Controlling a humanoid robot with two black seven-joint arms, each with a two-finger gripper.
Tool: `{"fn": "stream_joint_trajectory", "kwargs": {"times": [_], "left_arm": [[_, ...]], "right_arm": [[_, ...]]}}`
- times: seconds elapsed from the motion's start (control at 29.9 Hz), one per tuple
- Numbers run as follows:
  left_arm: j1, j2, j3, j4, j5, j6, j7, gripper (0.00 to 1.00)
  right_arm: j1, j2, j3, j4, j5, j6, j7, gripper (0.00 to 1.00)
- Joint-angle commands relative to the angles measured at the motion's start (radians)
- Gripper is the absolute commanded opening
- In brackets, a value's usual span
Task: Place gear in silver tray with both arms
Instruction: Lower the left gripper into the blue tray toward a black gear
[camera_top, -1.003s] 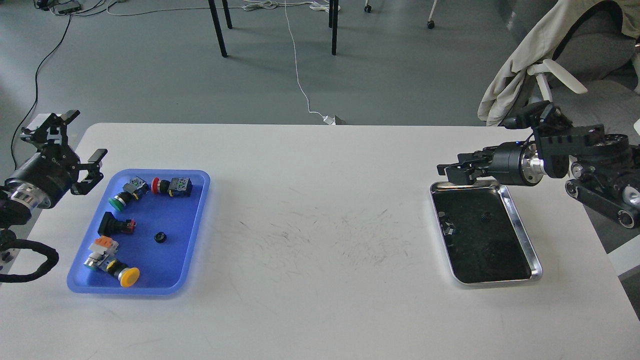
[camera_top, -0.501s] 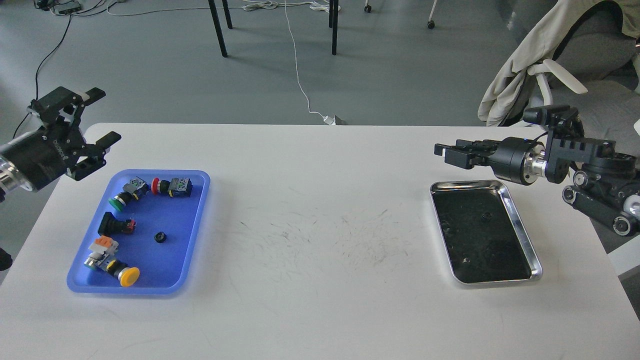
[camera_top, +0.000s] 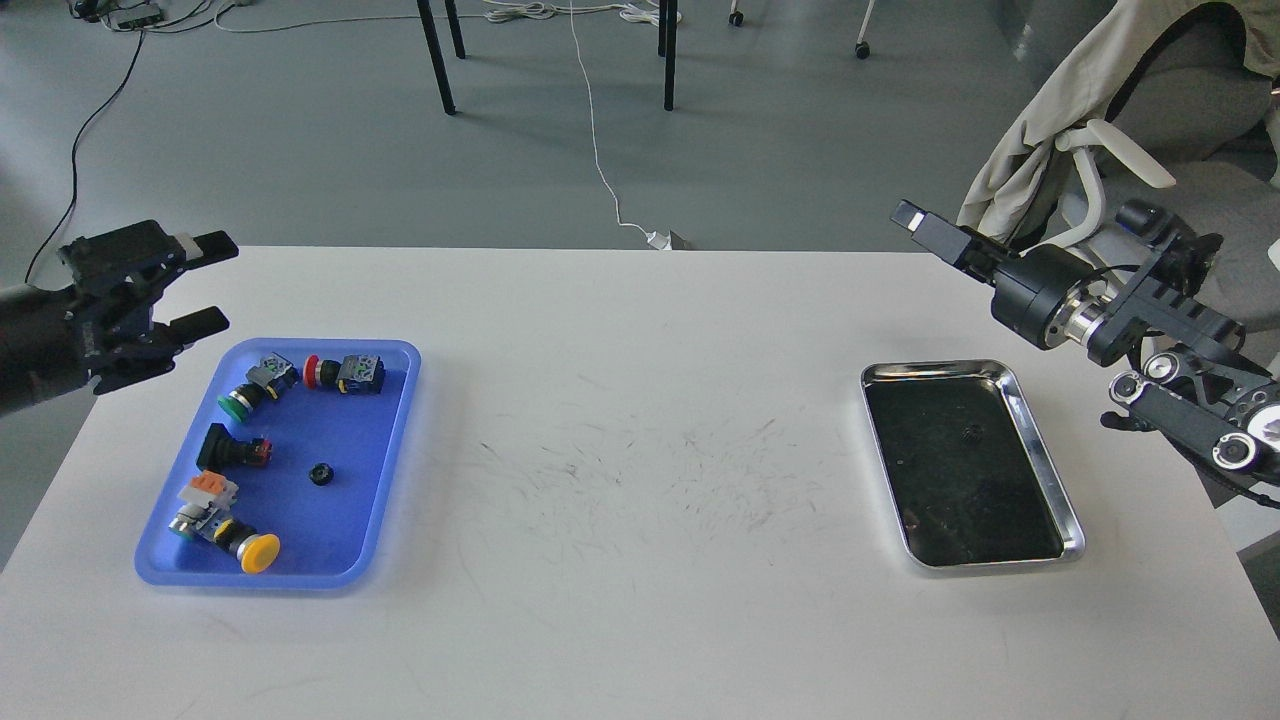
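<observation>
Left arm (camera_top: 40, 335): matte black housing, blocky and angular toward its end.
Left gripper (camera_top: 203, 282): 2 flat black fingers on a black openwork bracket; a pale patch sits on the upper finger.
Right arm (camera_top: 1165, 350): black segments, silver joint rings, thin black cables, round silver caps on the lower link.
Right gripper (camera_top: 915, 220): black and narrow, with a pale tip.

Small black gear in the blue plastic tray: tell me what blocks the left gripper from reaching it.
Nothing visible does. The small black gear lies alone on bare floor of the blue plastic tray, apart from the push-button switches around it. The left gripper hangs open beyond the tray's far-left corner.
</observation>
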Motion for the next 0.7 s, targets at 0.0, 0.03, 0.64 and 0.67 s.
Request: {"fn": "stream_joint_trajectory", "kwargs": {"times": [0.0, 0.03, 0.64, 0.67], "left_arm": [[0.002, 0.015, 0.001, -0.062, 0.021, 0.0, -0.01, 0.98], [0.007, 0.017, 0.002, -0.091, 0.03, 0.01, -0.011, 0.98], [0.013, 0.051, 0.019, -0.221, 0.322, 0.25, -0.046, 0.99], [0.013, 0.049, 0.022, -0.223, 0.349, 0.256, -0.046, 0.99]], "right_arm": [[-0.014, 0.001, 0.035, 0.023, 0.056, -0.029, -0.001, 0.71], [-0.018, 0.001, 0.039, 0.024, 0.07, -0.032, -0.001, 0.71], [-0.024, 0.02, 0.053, 0.024, 0.094, -0.096, -0.009, 0.71], [-0.024, 0.02, 0.056, 0.024, 0.096, -0.098, -0.009, 0.71]]}}
